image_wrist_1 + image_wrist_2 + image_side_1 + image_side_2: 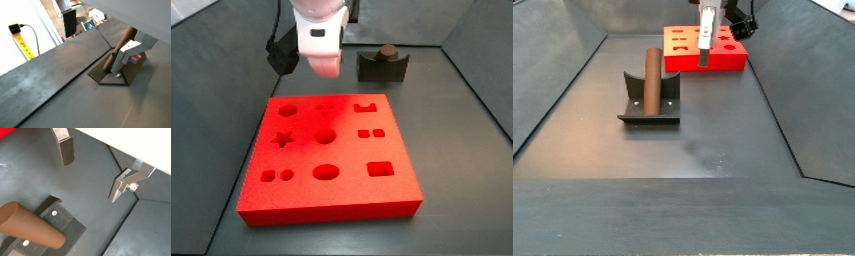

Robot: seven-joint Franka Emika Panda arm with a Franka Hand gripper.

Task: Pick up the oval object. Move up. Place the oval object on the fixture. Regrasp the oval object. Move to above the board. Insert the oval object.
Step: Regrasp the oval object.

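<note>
The end effector point(322, 62) hangs above the far edge of the board point(331, 160), its upper body cut off by the frame in both side views. Its fingers point(65, 150) stand spread with nothing between them, seen most plainly in a wrist view where one dark-padded plate and the other silver plate point(124, 185) are well apart over the grey floor point(27, 178). In a side view the white housing hides the fingertips, so how near they come to the red slab cannot be told.

The oval object point(648, 78) lies in the notch of the fixture point(649, 108), well apart from the board point(700, 52), which sits toward 1 o'clock of it in that side view. In the opposite side view the fixture point(382, 66) stands at about 1 o'clock from the board, and only the brown tip of the rod point(382, 48) shows above the dark block. A wrist view cuts off the rod point(30, 227) at the frame edge; the fixture's base plate point(63, 223) beneath it shows two screws. The other wrist view shows the rod point(125, 41) leaning on the fixture point(110, 74), partly hidden behind a silver finger point(125, 55).

The board's recesses all appear empty.
</note>
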